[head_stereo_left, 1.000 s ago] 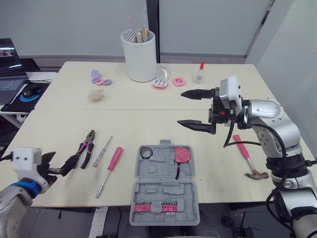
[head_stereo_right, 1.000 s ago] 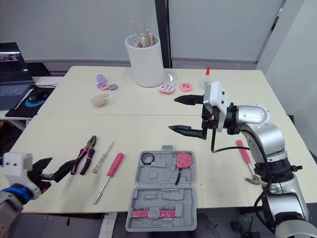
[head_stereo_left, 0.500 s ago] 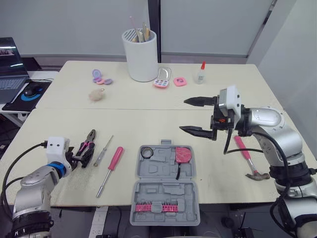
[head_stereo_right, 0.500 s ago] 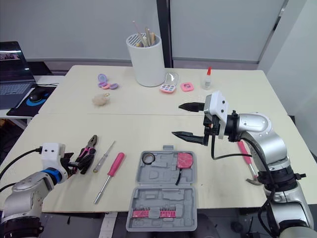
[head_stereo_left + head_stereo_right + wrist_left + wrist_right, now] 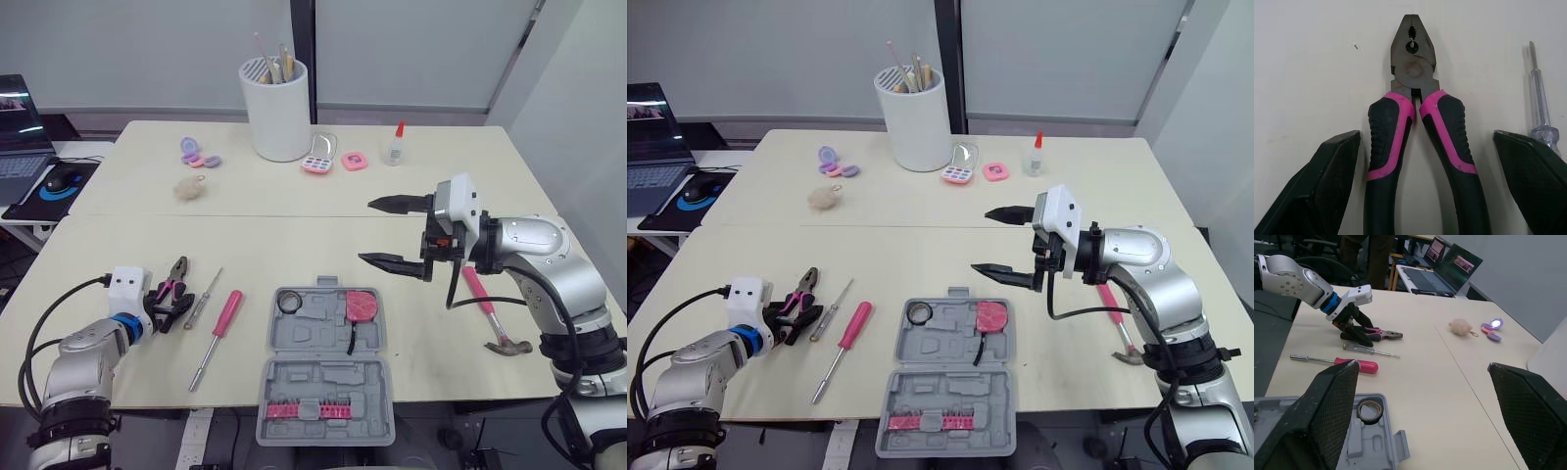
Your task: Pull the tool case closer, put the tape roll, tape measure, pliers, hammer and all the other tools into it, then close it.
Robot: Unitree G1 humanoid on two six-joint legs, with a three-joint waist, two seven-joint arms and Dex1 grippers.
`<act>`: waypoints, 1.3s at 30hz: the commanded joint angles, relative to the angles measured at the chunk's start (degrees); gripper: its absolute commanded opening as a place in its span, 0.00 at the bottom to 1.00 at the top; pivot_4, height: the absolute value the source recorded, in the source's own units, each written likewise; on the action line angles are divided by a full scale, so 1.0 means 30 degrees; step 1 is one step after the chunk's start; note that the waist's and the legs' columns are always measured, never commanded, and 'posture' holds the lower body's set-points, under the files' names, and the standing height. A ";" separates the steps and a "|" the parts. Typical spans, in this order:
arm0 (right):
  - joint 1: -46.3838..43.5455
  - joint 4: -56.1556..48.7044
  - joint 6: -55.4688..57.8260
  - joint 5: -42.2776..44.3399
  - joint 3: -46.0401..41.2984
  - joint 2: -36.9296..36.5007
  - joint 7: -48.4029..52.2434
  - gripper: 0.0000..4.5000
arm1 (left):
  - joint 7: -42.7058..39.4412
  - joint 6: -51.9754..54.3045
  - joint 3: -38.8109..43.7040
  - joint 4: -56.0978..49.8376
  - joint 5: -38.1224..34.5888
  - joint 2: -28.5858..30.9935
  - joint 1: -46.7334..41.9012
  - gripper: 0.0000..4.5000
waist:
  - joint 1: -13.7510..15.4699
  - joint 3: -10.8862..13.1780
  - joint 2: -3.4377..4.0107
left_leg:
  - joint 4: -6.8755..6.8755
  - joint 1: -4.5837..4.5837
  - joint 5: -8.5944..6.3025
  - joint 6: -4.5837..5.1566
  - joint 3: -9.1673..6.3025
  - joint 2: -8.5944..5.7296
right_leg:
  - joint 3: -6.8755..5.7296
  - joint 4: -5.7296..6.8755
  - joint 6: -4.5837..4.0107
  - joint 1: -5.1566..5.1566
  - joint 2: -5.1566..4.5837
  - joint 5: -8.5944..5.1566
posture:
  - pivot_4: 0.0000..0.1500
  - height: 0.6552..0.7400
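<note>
**Head camera.** The left gripper (image 5: 165, 300) sits low on the table (image 5: 294, 235). Its two fingers are spread apart, one on either side of the handles of the pliers (image 5: 176, 276). The pliers' head points straight ahead of the gripper, away from the robot. Just to this gripper's right lies a clear-handled screwdriver (image 5: 205, 297), and one step further right a pink-handled screwdriver (image 5: 219, 324).

The right gripper (image 5: 369, 232) hangs above the table with its fingers wide apart and nothing between them. Below its tips, and nearer the robot, the tool case (image 5: 326, 377) lies open. The tape roll (image 5: 288, 303) and the pink tape measure (image 5: 361, 305) sit in the half closer to this gripper. The hammer (image 5: 487, 308) lies on the table well behind the fingertips, beside the right forearm.

**Left wrist camera.** The pliers lie straight down the gap between the fingers (image 5: 1327, 186), with handles toward the wrist and the closed head pointing away. One finger is just beside its handle, with a thin strip of table between them. The other finger stands further from its handle. The clear-handled screwdriver lies just past that finger and parallel to the pliers.

**Right wrist camera.** This gripper's own fingers (image 5: 1332, 406) stand far apart, with bare table between them. Under the nearer finger lies a corner of the open tool case holding the tape roll. Ahead of that finger lie the pink-handled screwdriver, then the clear-handled one. Last come the pliers, with the left gripper straddling their handles. A small fluffy ball (image 5: 1462, 326) lies farther off, ahead of the gap between the fingers.
</note>
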 commanded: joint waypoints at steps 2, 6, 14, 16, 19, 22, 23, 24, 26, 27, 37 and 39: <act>-0.0456 -0.0365 -0.0225 0.0065 -0.0400 -0.0008 -0.0273 0.99 | 0.0034 -0.0459 -0.0191 0.0696 0.0337 0.0362 -0.0562 1.00 | 0.0010 0.0000 0.0000 | 0.0001 0.0000 0.0000 0.0000 0.0004 0.0000 | 0.0002 0.0000 0.0000 0.0000 0.0000 0.0000 | 1.00 1.00; -0.0531 -0.0345 -0.0210 0.0106 -0.0348 0.0013 -0.0306 0.99 | 0.0205 -0.0500 -0.0370 0.1215 0.0468 0.0223 -0.1206 1.00 | 0.0024 0.0000 0.0000 | 0.0001 0.0000 0.0000 0.0000 -0.0001 -0.0002 | -0.0003 0.0000 0.0000 0.0001 0.0000 0.0000 | 1.00 1.00; -0.0449 -0.0297 -0.0402 -0.0080 -0.0428 -0.0120 -0.0324 1.00 | 0.0535 0.0267 -0.0555 0.1219 0.0663 0.0273 -0.1390 0.88 | 0.0025 0.0000 0.0000 | 0.0002 0.0001 0.0001 -0.0001 0.0002 -0.0006 | 0.0000 0.0001 0.0000 0.0003 -0.0002 0.0000 | 1.00 1.00; -0.0430 -0.0334 -0.0381 -0.0100 -0.0452 -0.0120 -0.0339 1.00 | 0.0714 0.0484 -0.0550 0.1143 0.0713 0.0328 -0.1340 0.74 | 0.0024 0.0000 0.0001 | 0.0002 0.0002 0.0000 -0.0001 0.0003 -0.0005 | 0.0001 0.0001 0.0001 0.0004 -0.0002 0.0000 | 1.00 1.00; -0.0318 -0.0294 -0.0542 -0.0243 -0.0416 -0.0139 -0.0322 1.00 | 0.0819 0.0671 -0.0607 0.1126 0.0779 0.0441 -0.1267 0.56 | 0.0010 0.0000 0.0000 | 0.0001 0.0002 0.0000 -0.0001 0.0003 -0.0005 | 0.0001 0.0001 0.0000 0.0005 -0.0001 0.0000 | 1.00 1.00; -0.0237 -0.0271 -0.0620 -0.0311 -0.0387 -0.0142 -0.0292 1.00 | 0.0921 0.0681 -0.0522 0.1172 0.0788 0.0551 -0.1215 0.56 | -0.0010 0.0000 0.0001 | 0.0001 0.0007 0.0000 -0.0001 0.0004 -0.0003 | 0.0002 0.0002 0.0000 0.0004 0.0000 0.0000 | 1.00 1.00; -0.0236 -0.0268 -0.0614 -0.0314 -0.0384 -0.0145 -0.0289 1.00 | 0.0964 0.0571 -0.0460 0.1178 0.0799 0.0600 -0.1206 0.56 | -0.0009 0.0000 0.0001 | 0.0000 0.0007 0.0000 0.0000 0.0002 -0.0003 | 0.0001 0.0003 0.0000 0.0004 0.0001 0.0000 | 1.00 1.00; -0.0238 -0.0281 -0.0588 -0.0321 -0.0374 -0.0159 -0.0290 1.00 | 0.0952 0.0481 -0.0406 0.1155 0.0799 0.0673 -0.1182 0.56 | -0.0011 0.0000 0.0001 | 0.0000 0.0008 0.0000 -0.0001 0.0001 -0.0002 | 0.0000 0.0004 0.0000 0.0004 0.0001 0.0000 | 1.00 1.00; -0.0208 -0.0268 -0.0578 -0.0378 -0.0343 -0.0221 -0.0264 1.00 | 0.0579 0.0129 -0.0381 0.0843 0.0785 0.0974 -0.1051 0.56 | -0.0027 0.0000 0.0001 | 0.0000 0.0008 0.0000 -0.0001 0.0003 0.0000 | 0.0001 0.0005 0.0000 0.0004 0.0001 0.0000 | 1.00 1.00; -0.0171 -0.0256 -0.0625 -0.0463 -0.0308 -0.0297 -0.0219 1.00 | 0.0264 -0.0018 -0.0379 0.0523 0.0758 0.1223 -0.0951 0.56 | -0.0044 0.0000 0.0000 | 0.0000 0.0008 0.0000 -0.0001 0.0005 0.0000 | 0.0002 0.0005 0.0000 0.0003 0.0001 0.0000 | 1.00 1.00; 0.0639 -0.0296 -0.0769 -0.0802 0.0106 -0.1501 0.0919 1.00 | -0.7411 0.2008 -0.0867 -0.7637 -0.1195 0.7656 0.1422 0.56 | 0.0065 0.0074 -0.0092 | -0.0014 -0.0045 0.0001 -0.0006 -0.0014 0.0005 | -0.0024 -0.0038 -0.0008 -0.0027 -0.0019 -0.0001 | 1.00 1.00; 0.0683 -0.0220 -0.0799 -0.1129 0.0291 -0.1507 0.0810 1.00 | -0.8704 0.2906 -0.1240 -0.9640 -0.1982 0.8689 0.1289 0.56 | 0.0088 0.0080 -0.0074 | -0.0008 -0.0040 0.0001 -0.0005 -0.0001 -0.0017 | -0.0021 -0.0042 -0.0005 -0.0011 -0.0043 0.0000 | 1.00 1.00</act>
